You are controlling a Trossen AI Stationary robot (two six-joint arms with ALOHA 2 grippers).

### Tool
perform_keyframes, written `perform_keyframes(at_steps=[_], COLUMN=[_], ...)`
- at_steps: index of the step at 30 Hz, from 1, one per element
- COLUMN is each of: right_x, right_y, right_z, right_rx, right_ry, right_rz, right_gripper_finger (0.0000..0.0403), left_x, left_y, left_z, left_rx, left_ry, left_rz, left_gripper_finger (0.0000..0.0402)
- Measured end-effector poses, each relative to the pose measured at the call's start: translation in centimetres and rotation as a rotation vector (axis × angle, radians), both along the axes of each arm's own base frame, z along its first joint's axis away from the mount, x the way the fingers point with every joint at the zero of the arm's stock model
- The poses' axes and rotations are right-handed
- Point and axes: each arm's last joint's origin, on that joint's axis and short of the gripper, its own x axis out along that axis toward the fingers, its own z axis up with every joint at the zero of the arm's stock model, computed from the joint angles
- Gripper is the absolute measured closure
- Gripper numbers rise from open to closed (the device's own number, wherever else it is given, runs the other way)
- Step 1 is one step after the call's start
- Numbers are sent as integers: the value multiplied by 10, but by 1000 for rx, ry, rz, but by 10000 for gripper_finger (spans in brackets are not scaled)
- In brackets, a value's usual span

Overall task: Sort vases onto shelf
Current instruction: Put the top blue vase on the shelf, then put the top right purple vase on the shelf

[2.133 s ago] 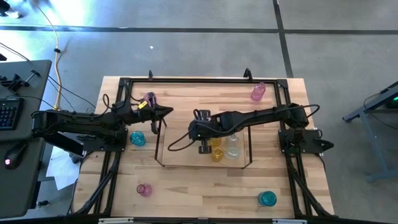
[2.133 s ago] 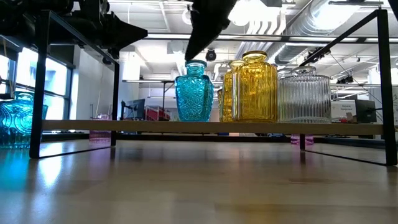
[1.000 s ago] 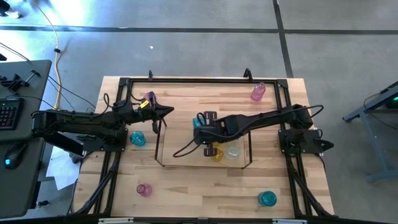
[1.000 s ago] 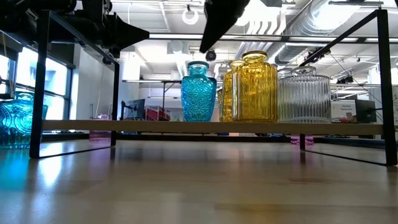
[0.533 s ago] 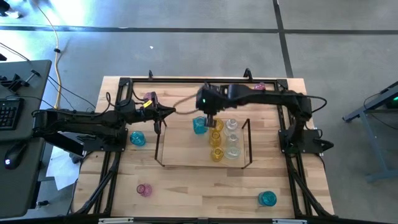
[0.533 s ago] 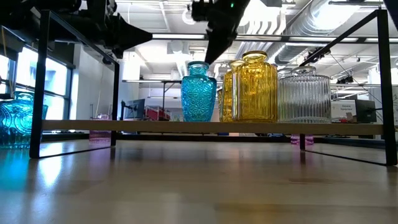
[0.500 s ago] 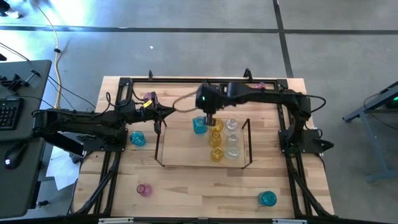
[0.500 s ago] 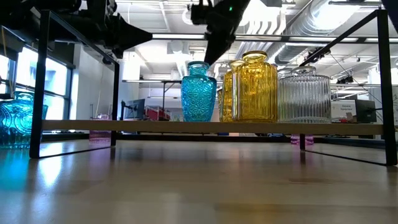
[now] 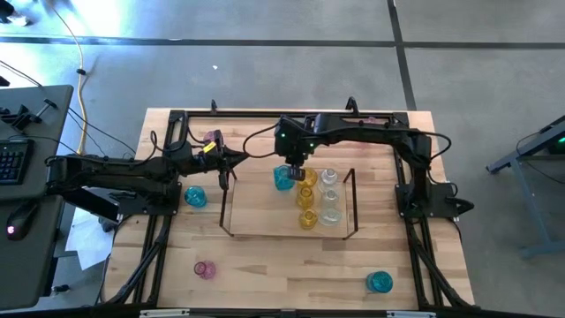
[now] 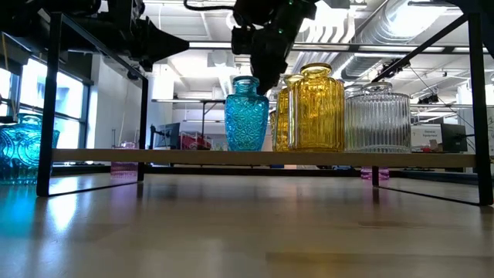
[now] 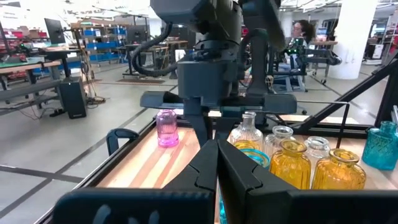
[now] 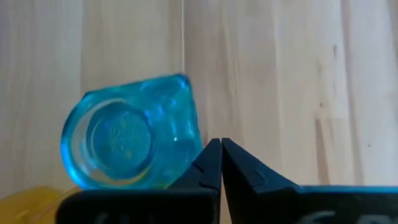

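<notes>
Two dark arms over a wood table (image 9: 265, 265) with a black frame (image 9: 238, 114) round it. Left arm (image 9: 106, 172) reaching in from 9 o'clock, right arm (image 9: 371, 134) bending in from 3 o'clock along the far edge.

In the middle of the table, the low shelf (image 9: 225, 208) with thin wire ends. On it, seven vases, all upright: three yellow (image 9: 306, 196) in one row, three clear (image 9: 329, 196) in a row just beside them on the 3 o'clock side, and one teal vase (image 9: 282, 177) alone near the middle of the shelf's far edge, just beside the first yellow one.

Off the shelf, five more on the bare wood: a teal one (image 9: 195, 196) at 9 o'clock near the left arm, a pink one (image 9: 205, 269) at 7 o'clock, another teal one (image 9: 380, 282) at 5 o'clock, a pink vase (image 9: 212, 139) at 10 o'clock, and another pink one at 1 o'clock, mostly hidden under the right arm.

Right gripper (image 9: 297, 168) just beyond the teal vase on the shelf, pointing down, fingers pressed together, nothing between them, the tips just off the rim's edge in the right wrist view (image 12: 221, 146).

Left gripper (image 9: 238, 159) just past the shelf's 9 o'clock end, up in the air, fingers closed tight too, holding nothing, pink vase near it but apart.
</notes>
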Motion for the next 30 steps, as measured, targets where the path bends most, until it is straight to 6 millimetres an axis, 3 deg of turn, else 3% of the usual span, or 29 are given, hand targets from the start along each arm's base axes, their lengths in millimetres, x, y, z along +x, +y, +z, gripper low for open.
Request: perform_keyframes(at_steps=[18, 27, 30], right_x=[-6, -3, -10], right_y=[8, 2, 4], right_z=[-3, -1, 12], right_rx=[70, 0, -74], right_ry=[78, 37, 25], right_rz=[-9, -30, -26], right_gripper_finger=[403, 403, 403], left_x=[0, 0, 0], left_y=[0, 0, 0], left_z=[0, 0, -2], left_rx=[5, 4, 1], left_ry=[-3, 3, 17], left_rz=[1, 1, 1], left_gripper_finger=[401, 401, 401])
